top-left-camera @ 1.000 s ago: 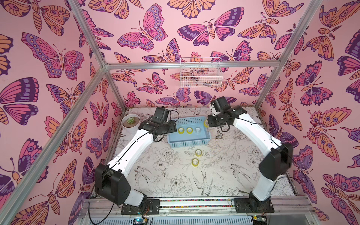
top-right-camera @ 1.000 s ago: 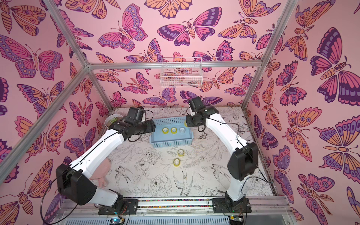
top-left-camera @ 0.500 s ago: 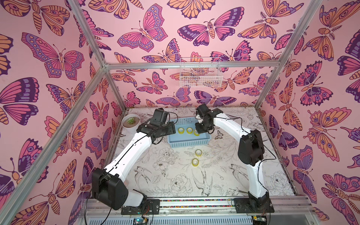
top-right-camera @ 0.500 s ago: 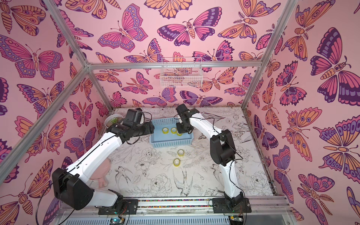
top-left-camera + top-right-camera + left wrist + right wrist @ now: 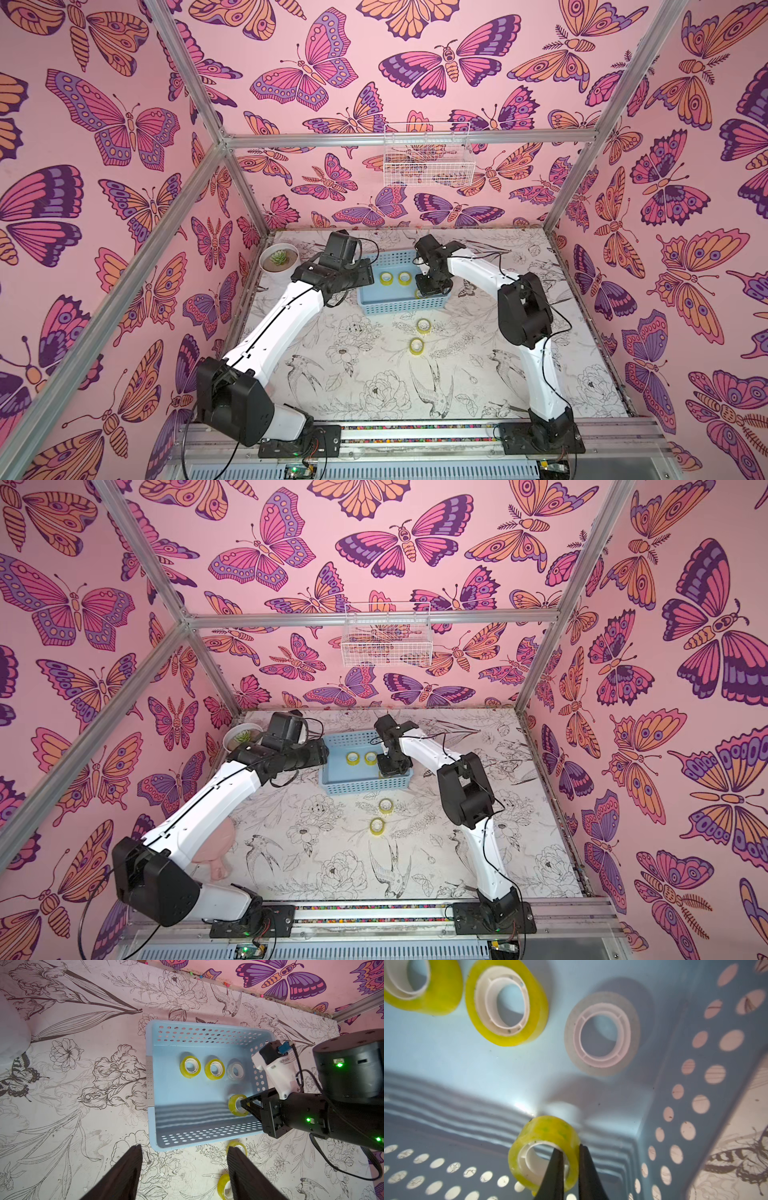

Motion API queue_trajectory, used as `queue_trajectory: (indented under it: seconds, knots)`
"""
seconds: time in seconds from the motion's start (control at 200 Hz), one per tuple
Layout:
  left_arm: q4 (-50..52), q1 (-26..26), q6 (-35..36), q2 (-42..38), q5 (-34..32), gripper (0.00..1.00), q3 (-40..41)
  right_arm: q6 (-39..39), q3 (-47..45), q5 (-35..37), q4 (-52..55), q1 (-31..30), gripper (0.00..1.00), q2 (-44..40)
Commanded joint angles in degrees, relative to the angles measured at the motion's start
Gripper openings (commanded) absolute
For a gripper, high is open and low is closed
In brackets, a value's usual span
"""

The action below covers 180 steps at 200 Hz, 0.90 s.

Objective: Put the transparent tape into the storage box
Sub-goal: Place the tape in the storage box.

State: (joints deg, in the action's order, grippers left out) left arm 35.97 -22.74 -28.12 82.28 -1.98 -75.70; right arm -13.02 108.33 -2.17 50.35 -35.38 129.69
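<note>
1. Nearest the arm bases, a loose yellow roll (image 5: 416, 345) and a second loose roll (image 5: 423, 326) lie flat on the flower-printed table (image 5: 374, 382), outside the basket.
2. Just past the front wall of the light blue storage basket (image 5: 399, 306), the right gripper (image 5: 569, 1150) is clamped on a held yellow roll (image 5: 548, 1132), with one finger through the core and one on the outer winding. The roll is tilted, its open face mostly up, low in the basket's right front corner. I cannot tell whether it touches the floor.
3. To release well, lower it close to the floor, part the jaws gently, then draw the inner finger straight out of the core. A ring freed at a tilt may roll.
4. The tape is glossy and translucent on a ribbed white plastic core. The basket has a smooth solid floor and walls punched with round holes.
5. Farther in, a stored yellow roll (image 5: 190, 1067), another stored roll (image 5: 214, 1069) and a colourless roll (image 5: 235, 1071) lie flat in a row.
6. The left gripper (image 5: 183, 1147) hangs beside the basket, jaws apart, empty.
7. Farthest are a white succulent pot (image 5: 279, 262) and a wire basket (image 5: 428, 162) on the wall.
</note>
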Motion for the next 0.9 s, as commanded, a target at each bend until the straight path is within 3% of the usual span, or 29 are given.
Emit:
queue_trajectory:
  seconds: [0.0, 0.22, 0.486, 0.896]
  knots:
    - [-0.1, 0.6, 0.0, 0.5, -0.4, 0.71, 0.8, 0.3, 0.6, 2.7, -0.3, -0.2, 0.0, 1.4]
    - [-0.2, 0.9, 0.2, 0.7, -0.1, 0.71, 0.8, 0.1, 2.4, 4.5, 0.8, -0.1, 0.0, 2.9]
    - [-0.2, 1.1, 0.3, 0.2, -0.1, 0.72, 1.4, -0.4, 3.0, 4.7, 0.9, -0.1, 0.31, 2.5]
    - [-0.2, 1.4, 0.7, -0.9, 0.0, 0.74, 2.0, -0.1, 11.4, 4.5, 4.6, -0.2, 0.34, 0.1]
